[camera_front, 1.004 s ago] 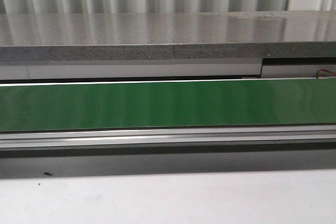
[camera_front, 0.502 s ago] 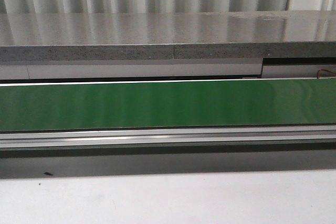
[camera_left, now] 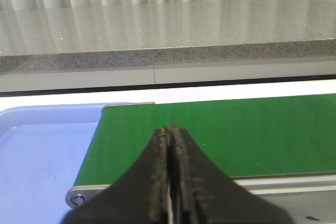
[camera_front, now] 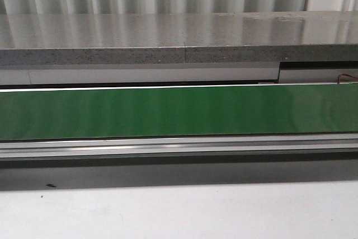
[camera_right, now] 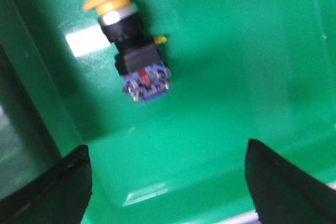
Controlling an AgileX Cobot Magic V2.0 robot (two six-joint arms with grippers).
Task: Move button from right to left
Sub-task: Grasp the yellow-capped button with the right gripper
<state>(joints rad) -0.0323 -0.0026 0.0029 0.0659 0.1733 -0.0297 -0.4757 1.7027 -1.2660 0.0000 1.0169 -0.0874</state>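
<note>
Between the right tool's (camera_right: 168, 182) wide fingers: the button (camera_right: 131, 45).

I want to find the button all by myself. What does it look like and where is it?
Look in the right wrist view, inside the green bin under the open right hand. The button lies there on its side, alone. It has a round yellow cap, a black neck and a small blue block with a red dot.

belt (camera_front: 179, 110) before counter (camera_front: 168, 37) | tray (camera_left: 42, 150) at belt's left end
</note>
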